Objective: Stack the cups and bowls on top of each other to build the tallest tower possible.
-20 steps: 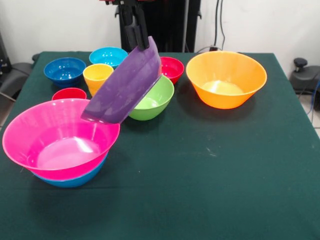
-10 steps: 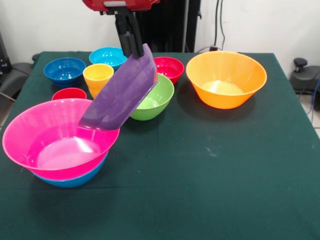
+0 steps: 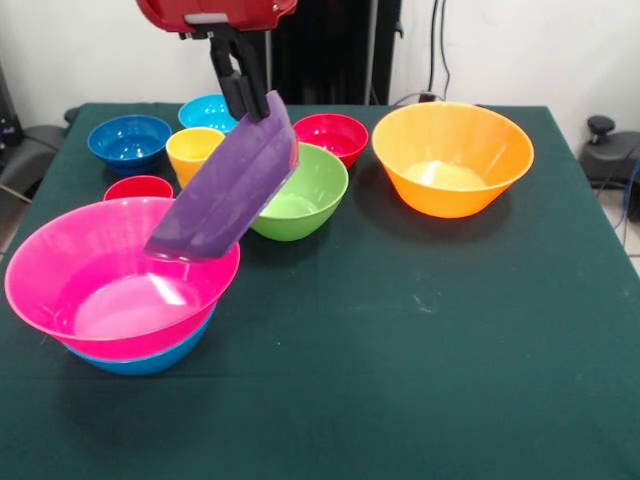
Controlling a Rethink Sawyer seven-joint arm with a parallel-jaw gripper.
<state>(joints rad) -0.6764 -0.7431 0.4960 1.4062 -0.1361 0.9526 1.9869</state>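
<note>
A: Where is the purple bowl (image 3: 225, 185)?

B: It hangs tilted steeply on its side, with its rim pinched at the top by the fingers (image 3: 243, 92), which are closed on it. The bowl slopes down and away from them, its low edge over the pink bowl (image 3: 115, 270).

A: And the pink one?

B: It is nested in a blue bowl (image 3: 150, 358) near the tabletop's (image 3: 420, 350) front-left corner. Behind stand the green bowl (image 3: 305, 195), the yellow cup (image 3: 192, 152) and the red cup (image 3: 138, 187). The orange bowl (image 3: 452, 158) sits toward the back-right corner.
</note>
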